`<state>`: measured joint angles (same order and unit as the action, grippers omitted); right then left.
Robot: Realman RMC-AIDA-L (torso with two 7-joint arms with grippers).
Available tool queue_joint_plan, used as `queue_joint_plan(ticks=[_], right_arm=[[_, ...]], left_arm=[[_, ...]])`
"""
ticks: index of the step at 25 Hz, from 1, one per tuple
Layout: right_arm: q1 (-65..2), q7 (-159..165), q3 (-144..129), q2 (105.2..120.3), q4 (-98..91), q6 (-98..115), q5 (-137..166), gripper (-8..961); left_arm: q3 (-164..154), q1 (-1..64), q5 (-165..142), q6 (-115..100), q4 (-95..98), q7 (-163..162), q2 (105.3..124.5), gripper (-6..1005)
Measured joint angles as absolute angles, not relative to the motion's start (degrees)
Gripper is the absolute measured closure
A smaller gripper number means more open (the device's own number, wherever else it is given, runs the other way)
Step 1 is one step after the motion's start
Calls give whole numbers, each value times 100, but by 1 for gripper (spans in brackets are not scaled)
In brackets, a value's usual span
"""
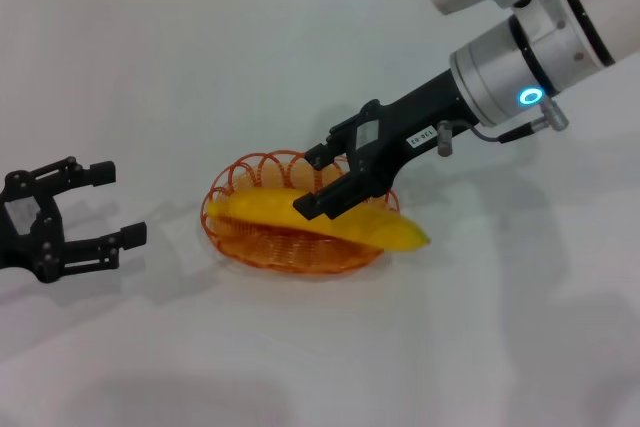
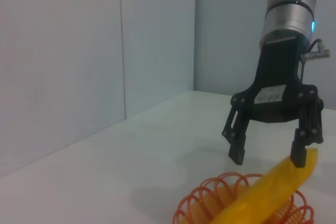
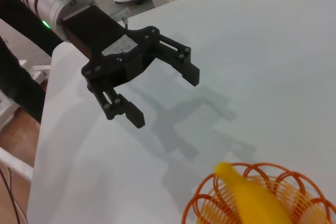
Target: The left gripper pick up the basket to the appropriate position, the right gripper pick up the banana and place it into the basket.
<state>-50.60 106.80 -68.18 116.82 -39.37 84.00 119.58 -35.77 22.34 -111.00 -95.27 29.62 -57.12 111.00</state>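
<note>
Already in the basket point(image 1: 250, 247), the banana point(image 1: 270, 209) lies below the right gripper's point(image 1: 322, 185) spread jaws.

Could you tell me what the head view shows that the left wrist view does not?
Only the head view shows the left gripper, open above the table and apart from the basket, plus the banana's full length lying across the basket with one tip past the rim. Only the left wrist view shows the gap between the right gripper's jaws from the front. Both show the right gripper, open over the banana, and the orange basket.
</note>
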Motion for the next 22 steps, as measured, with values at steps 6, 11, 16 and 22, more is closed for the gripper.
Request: queue_joint_plan(ticks=[6, 11, 16, 22], right_arm=[[-4643, 10406, -6202, 11658, -4177, 8805, 11981, 191], [-3927, 9556, -5224, 11663, -4599, 9536, 11967, 191], [-3163, 8230, -4349, 11652, -4612, 9814, 11997, 190], [-2449, 6290, -3612, 11661, -4330, 9694, 12002, 190]], left_arm=[[-3577, 2149, -11099, -9528, 2962, -5715, 11066, 119], [-3563, 2135, -11099, -9527, 2962, -5713, 11065, 119], [-3561, 2135, -11100, -9527, 2962, -5713, 11065, 119], [-3554, 2119, -11101, -9532, 2962, -5710, 11057, 119]])
